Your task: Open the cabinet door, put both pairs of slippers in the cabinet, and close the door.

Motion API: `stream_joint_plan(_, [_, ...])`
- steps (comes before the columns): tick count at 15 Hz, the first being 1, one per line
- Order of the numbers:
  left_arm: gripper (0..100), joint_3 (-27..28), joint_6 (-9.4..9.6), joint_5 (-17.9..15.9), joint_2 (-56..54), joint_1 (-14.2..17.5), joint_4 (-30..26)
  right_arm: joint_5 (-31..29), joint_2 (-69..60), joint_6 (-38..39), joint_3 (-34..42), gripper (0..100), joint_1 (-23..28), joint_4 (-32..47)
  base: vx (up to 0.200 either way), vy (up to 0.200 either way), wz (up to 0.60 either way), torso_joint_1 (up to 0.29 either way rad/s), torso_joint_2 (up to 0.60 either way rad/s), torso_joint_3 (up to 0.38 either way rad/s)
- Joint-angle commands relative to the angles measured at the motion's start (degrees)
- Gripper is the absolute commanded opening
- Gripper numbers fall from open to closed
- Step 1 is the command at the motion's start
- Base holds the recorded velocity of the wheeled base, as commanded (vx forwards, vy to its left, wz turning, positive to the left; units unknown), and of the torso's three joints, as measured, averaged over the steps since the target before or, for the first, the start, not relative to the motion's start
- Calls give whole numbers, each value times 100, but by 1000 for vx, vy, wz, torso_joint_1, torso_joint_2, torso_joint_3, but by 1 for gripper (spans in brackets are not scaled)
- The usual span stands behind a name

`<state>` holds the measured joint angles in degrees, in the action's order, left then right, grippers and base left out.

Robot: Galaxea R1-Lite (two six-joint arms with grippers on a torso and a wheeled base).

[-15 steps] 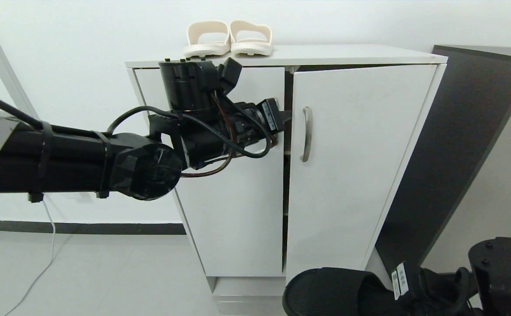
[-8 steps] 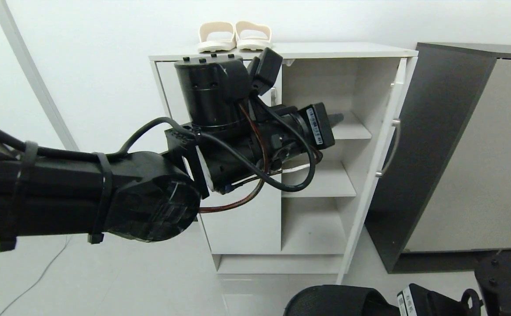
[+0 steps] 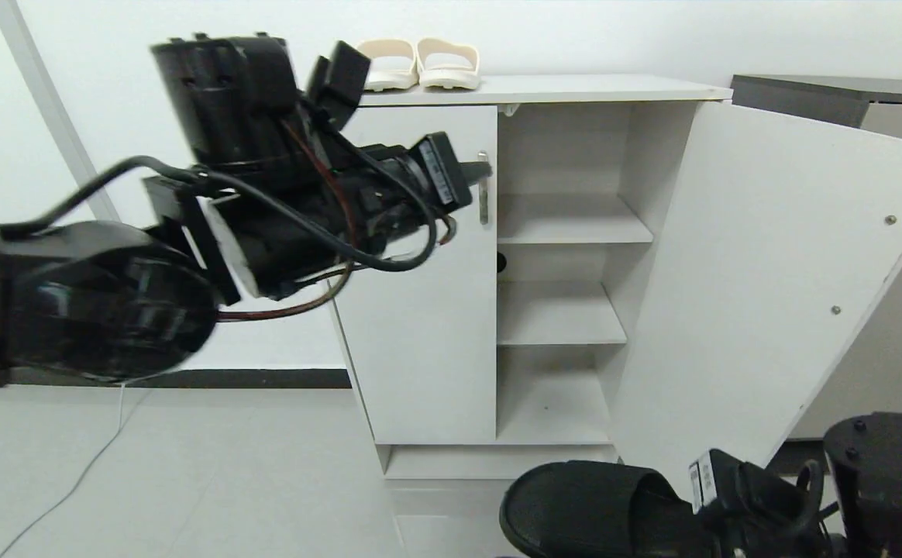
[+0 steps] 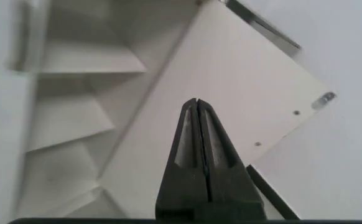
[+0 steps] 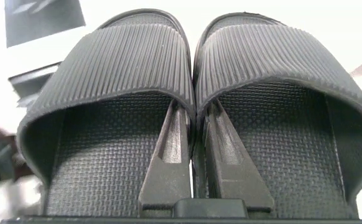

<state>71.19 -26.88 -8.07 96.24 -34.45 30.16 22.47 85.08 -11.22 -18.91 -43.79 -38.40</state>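
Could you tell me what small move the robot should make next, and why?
Probably lift the right gripper, which pinches the black slippers together, toward a bare shelf. The right door stands wide open, the slippers hang low before the cabinet, and the left gripper, shut and empty, sits by the left door.

You're looking at a cabinet (image 3: pixel 575 87) of smooth white board with a faint satin sheen. Its open door (image 3: pixel 753 287) carries small bright metal fittings. The handle (image 3: pixel 483 188) on the closed door (image 3: pixel 420 310) reads as brushed metal. The cream slippers (image 3: pixel 418 63) look like smooth, matt foam. The black slippers (image 5: pixel 137 68) are matt rubber, ribbed across the straps and pebbled on the footbeds. The left tool (image 4: pixel 196 106) and right tool (image 5: pixel 196 109) have matt black plastic fingers. The floor (image 3: pixel 187 480) is pale and glossy.
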Motion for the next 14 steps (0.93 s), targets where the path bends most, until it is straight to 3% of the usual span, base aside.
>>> stream_joint_plan(1, [0,-721,218,78,-2048,747,-1364,-32,334,295,-280,0,239,-229,0,0,0,0,0,0])
stream_joint_plan(2, [0,-1011,368,78,-2751,1072,-1900,-348,396,585,-447,0,239,-352,0,0,0,0,0,0])
stream_joint_plan(4, [0,-1565,438,227,-3920,1714,-2550,-1403,650,1086,-939,0,178,-388,0,0,0,0,0,0])
stream_joint_plan(5, [0,-1784,482,561,-4395,2092,-2805,-1816,826,1297,-1221,0,151,-379,0,0,0,0,0,0])
stream_joint_plan(6, [0,-1943,526,1159,-4799,2540,-3069,-2291,1011,1403,-1475,0,143,-379,0,0,0,0,0,0])
stream_joint_plan(7, [0,-2048,535,1519,-5037,2742,-3209,-2669,1125,1412,-1642,0,143,-370,0,0,0,0,0,0])
stream_joint_plan(8, [0,-2400,702,2196,-5643,3023,-3341,-3600,1406,1482,-1941,0,143,-370,0,0,0,0,0,0])
stream_joint_plan(9, [0,-2751,860,2530,-6012,3085,-3350,-3934,1521,1517,-2047,0,151,-388,0,0,0,0,0,0])
stream_joint_plan(10, [0,-3314,1299,2925,-6452,3164,-3324,-4013,1538,1517,-2056,0,151,-388,0,0,0,0,0,0])
stream_joint_plan(11, [0,-3753,1677,3119,-6786,3190,-3324,-4040,1547,1517,-2047,0,151,-388,0,0,0,0,0,0])
stream_joint_plan(12, [0,-4527,2073,3162,-7480,3225,-3288,-4031,1538,1508,-2020,0,151,-388,0,0,0,0,0,0])
stream_joint_plan(14, [0,-5880,2134,3110,-8710,3454,-3271,-3996,1652,1517,-1985,0,143,-396,0,0,0,0,0,0])
